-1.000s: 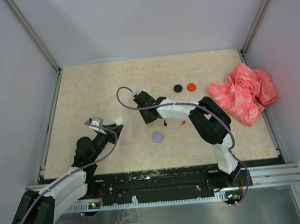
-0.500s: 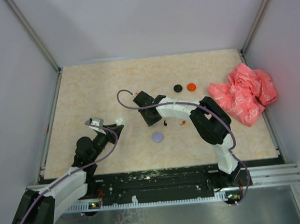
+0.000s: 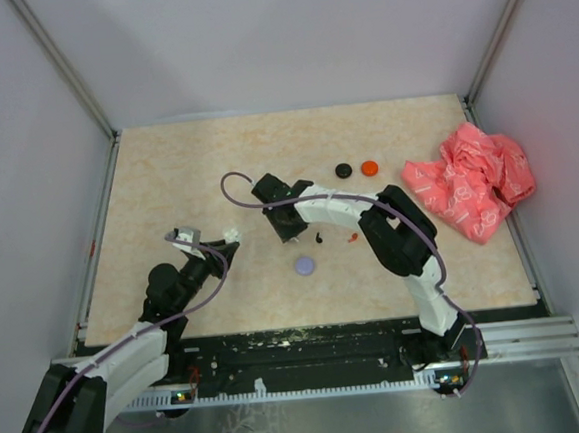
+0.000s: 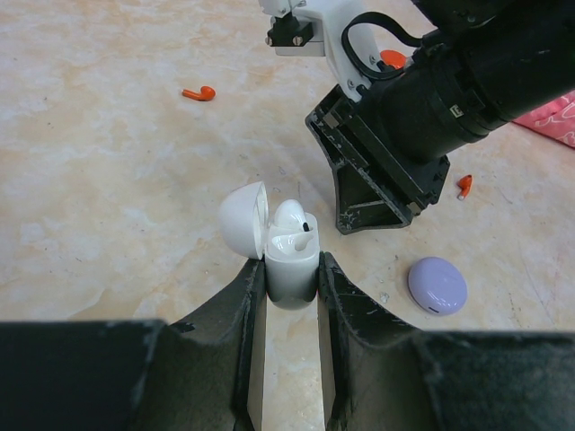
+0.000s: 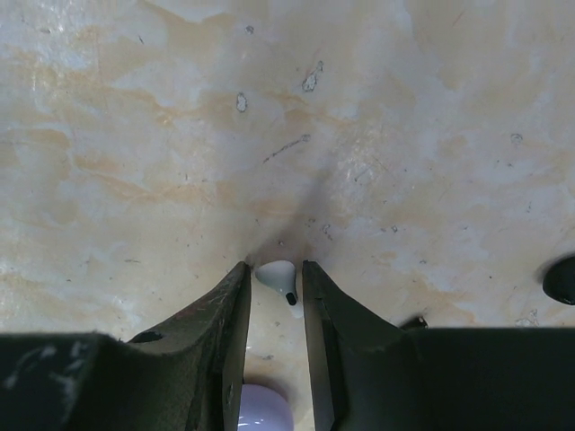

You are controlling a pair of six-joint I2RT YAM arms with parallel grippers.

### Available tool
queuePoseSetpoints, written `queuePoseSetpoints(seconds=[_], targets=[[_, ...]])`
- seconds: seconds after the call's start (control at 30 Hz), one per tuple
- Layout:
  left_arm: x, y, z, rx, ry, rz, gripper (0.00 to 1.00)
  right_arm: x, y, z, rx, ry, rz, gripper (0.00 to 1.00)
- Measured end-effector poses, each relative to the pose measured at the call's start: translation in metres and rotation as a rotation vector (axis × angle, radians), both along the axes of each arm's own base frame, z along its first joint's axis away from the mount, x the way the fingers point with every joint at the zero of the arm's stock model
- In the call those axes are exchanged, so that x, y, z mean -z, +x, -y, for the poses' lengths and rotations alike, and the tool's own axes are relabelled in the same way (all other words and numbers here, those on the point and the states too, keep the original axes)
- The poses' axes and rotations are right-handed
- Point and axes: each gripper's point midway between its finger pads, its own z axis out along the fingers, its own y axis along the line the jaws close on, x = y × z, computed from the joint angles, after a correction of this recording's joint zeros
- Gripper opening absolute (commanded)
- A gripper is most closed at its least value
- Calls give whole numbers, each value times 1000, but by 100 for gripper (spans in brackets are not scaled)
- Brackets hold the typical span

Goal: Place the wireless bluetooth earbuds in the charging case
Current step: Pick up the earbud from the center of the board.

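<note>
My left gripper (image 4: 289, 269) is shut on the white charging case (image 4: 291, 265). The case stands upright with its lid open to the left, and one white earbud (image 4: 289, 224) sits in it. In the top view that gripper (image 3: 229, 243) is at the left of the table. My right gripper (image 5: 274, 269) points down at the table, its jaws slightly open. A white earbud (image 5: 277, 276) lies on the table between its fingertips, with a thin gap on each side. The right gripper (image 3: 288, 229) is a short way right of the case. Red earbuds (image 4: 199, 92) (image 4: 464, 185) lie loose.
A lilac disc (image 3: 304, 265) lies just in front of the right gripper. A black earbud (image 3: 318, 238) and a red one (image 3: 352, 238) lie to its right. A black disc (image 3: 343, 170) and a red disc (image 3: 369, 167) sit further back. The pink-red bag (image 3: 472, 182) fills the right edge.
The right gripper has shifted slightly, and its jaws have parted a little. The left arm and the case have not moved.
</note>
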Motion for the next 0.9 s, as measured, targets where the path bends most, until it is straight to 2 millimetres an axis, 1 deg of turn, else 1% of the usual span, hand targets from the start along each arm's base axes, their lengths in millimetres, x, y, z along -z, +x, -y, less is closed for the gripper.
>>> queuePoseSetpoints(seconds=[0.1, 0.37, 0.57, 0.67, 0.77, 0.9], targets=[[0, 0, 0, 2, 0, 0, 0, 0, 1, -1, 0, -3, -1, 29], [0, -1, 1, 7, 2, 3, 0, 1, 2, -2, -6, -19, 1, 17], [-8, -1, 3, 18, -6, 34, 0, 0, 3, -1, -4, -19, 12, 15], [-13, -2, 5, 32, -12, 55, 0, -3, 0, 4, -2, -17, 23, 15], [-21, -3, 7, 51, -16, 90, 0, -17, -6, 10, -3, -3, 44, 14], [-35, -5, 11, 78, -21, 158, 0, -54, -8, 8, -13, 82, 132, 13]])
